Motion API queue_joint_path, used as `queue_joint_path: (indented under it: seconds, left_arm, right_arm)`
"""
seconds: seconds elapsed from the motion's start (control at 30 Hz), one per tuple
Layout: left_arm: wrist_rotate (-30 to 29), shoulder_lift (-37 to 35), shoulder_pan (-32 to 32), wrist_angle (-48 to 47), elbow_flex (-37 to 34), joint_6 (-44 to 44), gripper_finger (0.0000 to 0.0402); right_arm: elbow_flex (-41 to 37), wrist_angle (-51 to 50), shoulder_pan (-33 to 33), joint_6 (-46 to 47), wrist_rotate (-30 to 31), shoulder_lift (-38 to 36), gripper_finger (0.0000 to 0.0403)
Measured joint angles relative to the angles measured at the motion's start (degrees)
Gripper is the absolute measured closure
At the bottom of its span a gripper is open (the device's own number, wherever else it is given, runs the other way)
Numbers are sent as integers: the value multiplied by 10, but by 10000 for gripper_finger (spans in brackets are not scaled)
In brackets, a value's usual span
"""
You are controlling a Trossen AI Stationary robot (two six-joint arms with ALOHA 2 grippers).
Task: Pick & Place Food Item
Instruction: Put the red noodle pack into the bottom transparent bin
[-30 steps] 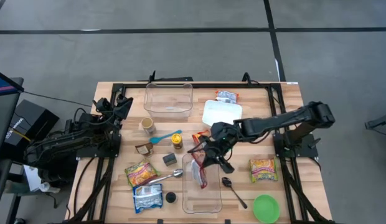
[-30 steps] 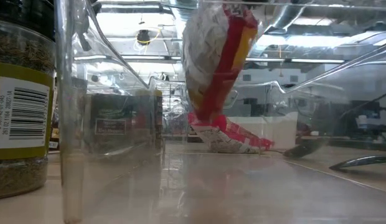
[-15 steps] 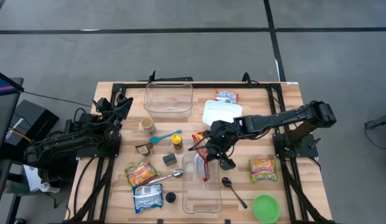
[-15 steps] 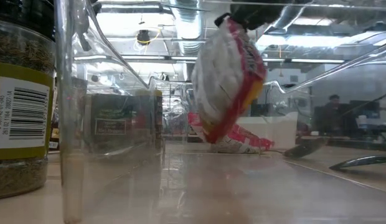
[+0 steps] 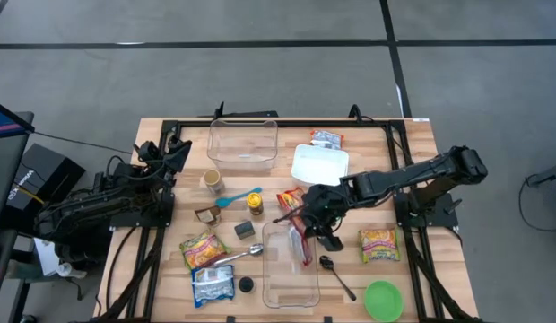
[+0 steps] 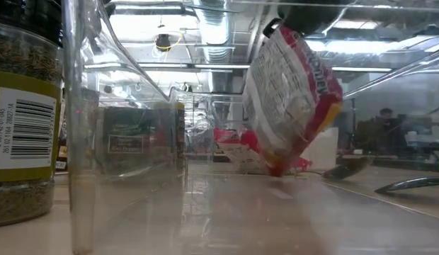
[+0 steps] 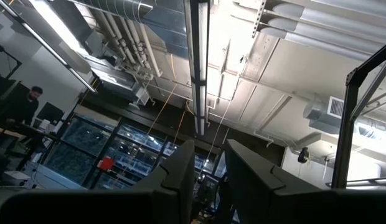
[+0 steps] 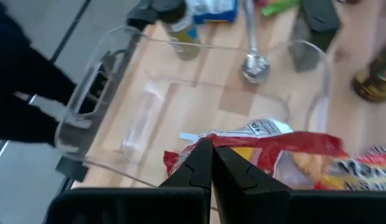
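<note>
- The right gripper [image 5: 304,235] is clamped on the top seam of a red-and-white noodle packet [image 6: 290,99], which hangs tilted inside the clear plastic bin [image 5: 276,294], clear of its floor.
- The packet looks light, crinkly and slippery, likely brittle inside; the flat seam is the sensible hold.
- The bin's thin walls stand below the gripper, so straight up is the free way out.
- A spoon [image 5: 337,277] lies just beside the bin.
- The left gripper [image 5: 175,149] is parked at the table's left side, fingers slightly parted, empty.

wooden bench [image 5: 412,148] carries two clear tubs [image 5: 243,144] (one far, one near), white lid [image 5: 318,164], green bowl [image 5: 383,300], spoons [image 5: 336,274], snack packets [image 5: 379,244], spice jars [image 5: 254,204].
</note>
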Motion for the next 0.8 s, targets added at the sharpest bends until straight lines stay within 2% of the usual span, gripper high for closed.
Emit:
queue_joint_path:
  seconds: [0.4, 0.8]
  left_arm:
    - [0, 0, 0, 0, 0, 0, 317]
    - [0, 0, 0, 0, 0, 0, 317]
  right_arm:
    - [0, -27, 47, 97, 105, -1, 403]
    - [0, -50, 93, 225, 276, -21, 403]
